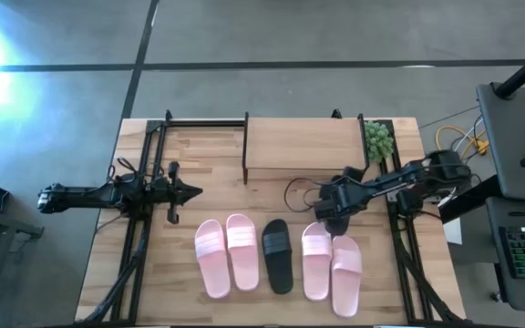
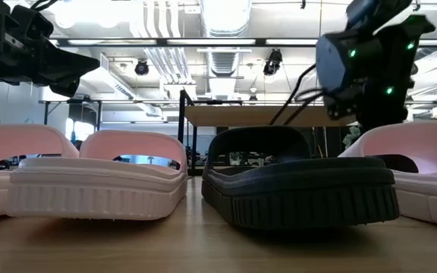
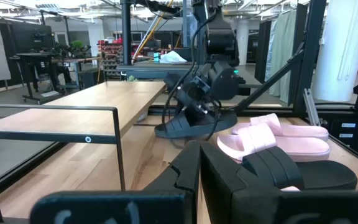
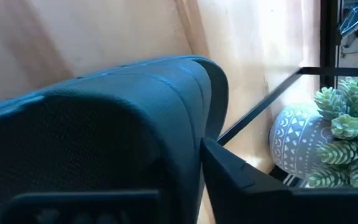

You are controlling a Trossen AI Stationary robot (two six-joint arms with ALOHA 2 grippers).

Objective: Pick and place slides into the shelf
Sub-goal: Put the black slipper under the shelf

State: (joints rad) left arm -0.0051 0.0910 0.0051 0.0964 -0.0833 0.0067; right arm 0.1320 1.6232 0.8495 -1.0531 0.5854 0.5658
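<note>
Five slides lie in a row on their soles near the table's near edge: two pink [image 1: 226,255], one black [image 1: 277,255], two more pink [image 1: 331,264]. A second black slide [image 3: 188,127] is in my right gripper [image 1: 334,208], which is shut on it in front of the shelf [image 1: 303,146]. The shelf's light-wood top stands on black legs at the far edge. My left gripper [image 1: 192,191] is shut and touches nothing, hovering left of the shelf and pointing right. My right gripper holds the black slide by its broad strap [image 4: 135,106], coming from above and slanting down. One finger [image 4: 241,177] shows at the strap's edge; the other is only partly in sight. The slide hangs tilted below the fingers, lifted clear of the table [image 3: 166,134].
A potted succulent [image 1: 378,138] stands right of the shelf at the far right corner. Black frame rails run along both table sides [image 1: 135,228]. Bare tabletop lies between the shelf's front and the row of slides [image 1: 244,196].
</note>
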